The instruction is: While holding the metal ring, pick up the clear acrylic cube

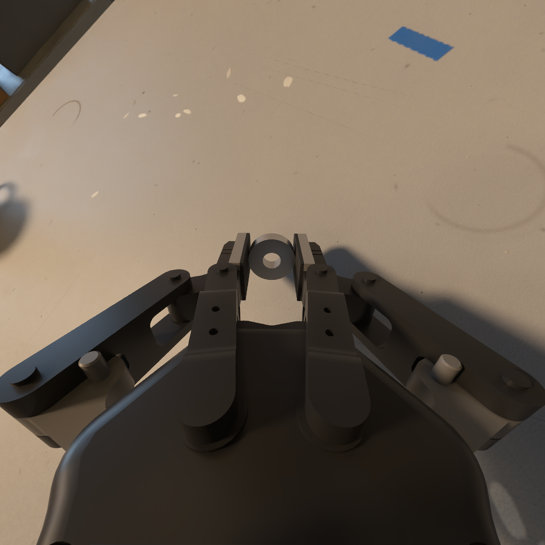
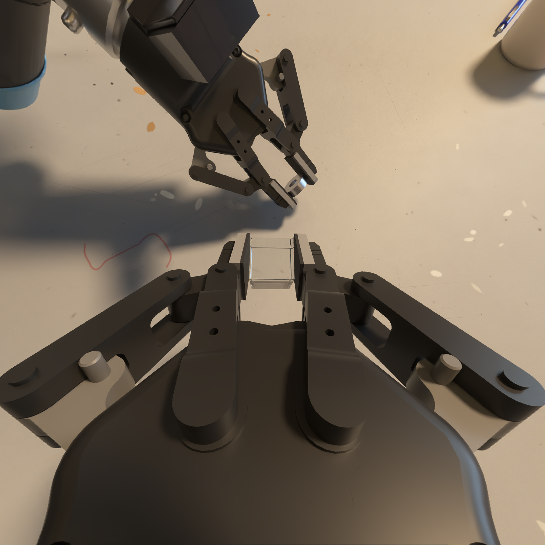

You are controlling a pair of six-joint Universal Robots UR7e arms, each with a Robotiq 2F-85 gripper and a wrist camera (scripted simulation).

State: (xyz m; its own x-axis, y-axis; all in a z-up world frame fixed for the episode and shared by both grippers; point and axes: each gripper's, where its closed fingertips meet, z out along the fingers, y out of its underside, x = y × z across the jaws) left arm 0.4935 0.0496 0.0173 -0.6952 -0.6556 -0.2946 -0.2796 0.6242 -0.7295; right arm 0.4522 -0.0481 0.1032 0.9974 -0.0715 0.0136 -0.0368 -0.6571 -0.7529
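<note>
The stained beige table [image 1: 324, 165] carries blue tape [image 1: 421, 43] and a white cylinder [image 2: 525, 44].

Warm, fairly bright light falls on the beige tabletop [image 1: 295, 165], casting soft-edged shadows. In the right wrist view the left gripper [image 2: 298, 188] throws a long shadow toward the left edge (so the light comes from the right). Both views are sharp at centre, with wide-angle stretching near the edges.

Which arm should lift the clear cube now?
Right. The right gripper already has its pads on both sides of the clear acrylic cube; the left gripper is occupied holding the metal ring.
</note>
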